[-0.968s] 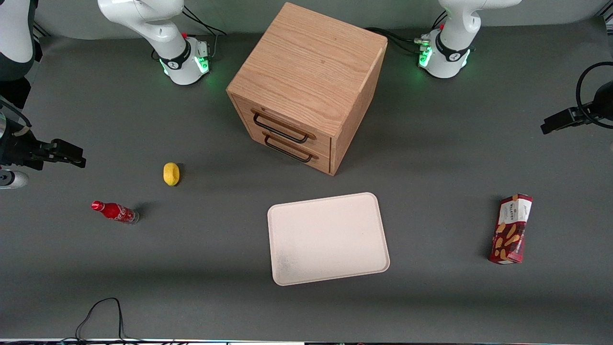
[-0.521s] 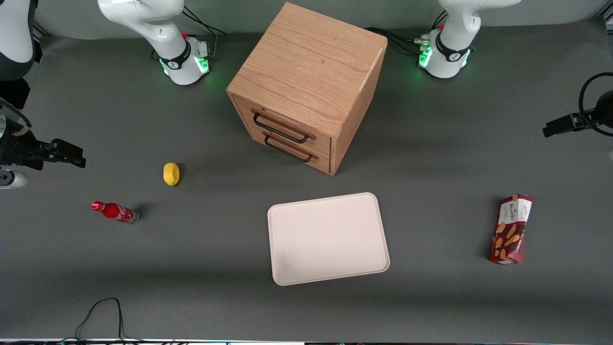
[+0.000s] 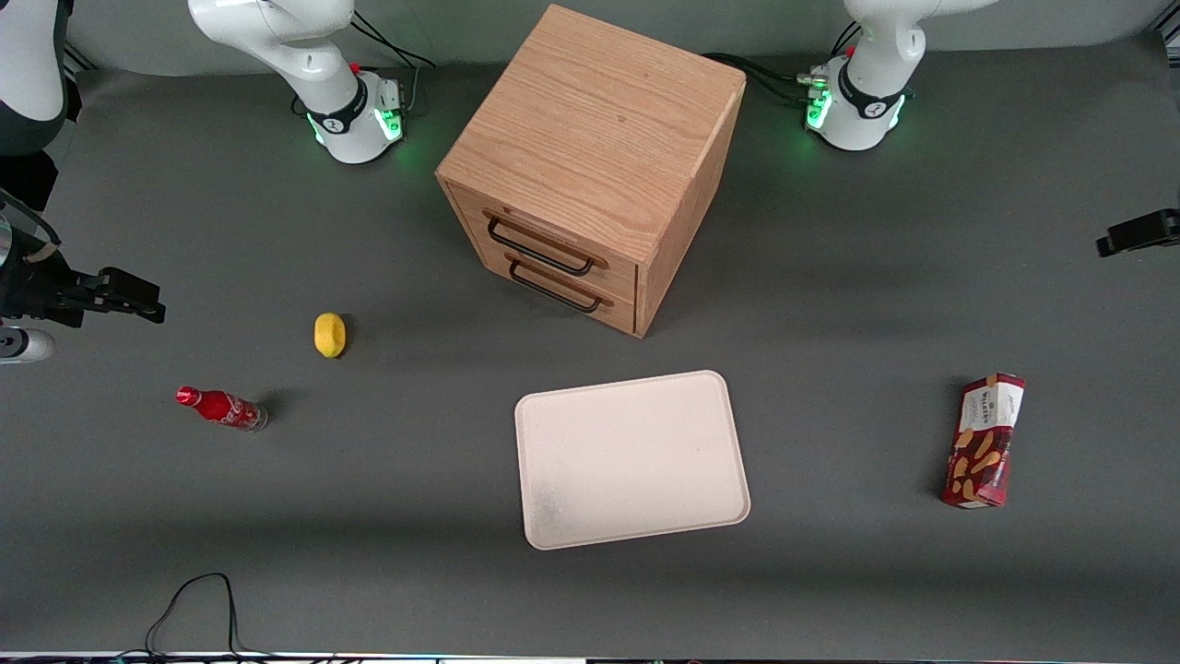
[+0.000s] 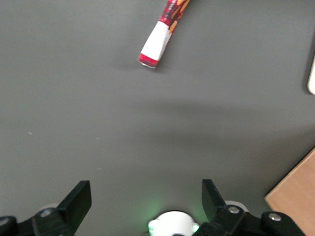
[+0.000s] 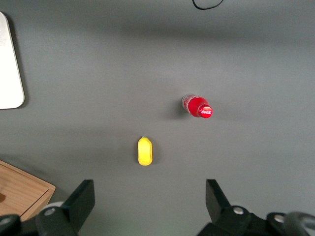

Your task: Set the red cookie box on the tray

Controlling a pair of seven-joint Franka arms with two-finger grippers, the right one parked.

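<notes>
The tool hangs above bare tabletop at the working arm's end, with nothing held. Its two dark fingers stand wide apart, and grey surface and part of a white robot base show between them. In the front view just the tip of the tool shows at the frame edge, farther from the front camera than the red cookie box and well apart from it.

The red cookie box lies flat on the tabletop, clear of the fingers, with its white end panel turned toward the tool. In the front view its long axis runs roughly toward the camera, with the white end farther from the camera and the biscuit pictures on the nearer part. Nothing touches it.

The tray lies flat on the tabletop near the middle, well apart from the box, toward the parked arm's end from it. A sliver of its rim shows in the left wrist view. It carries nothing.

A wooden drawer cabinet stands farther from the camera than the tray; its two drawers, each with a dark handle, are shut.

Toward the parked arm's end lie a lemon and a small red soda bottle, the bottle nearer the camera than the lemon. A black cable loops at the tabletop edge nearest the camera.
</notes>
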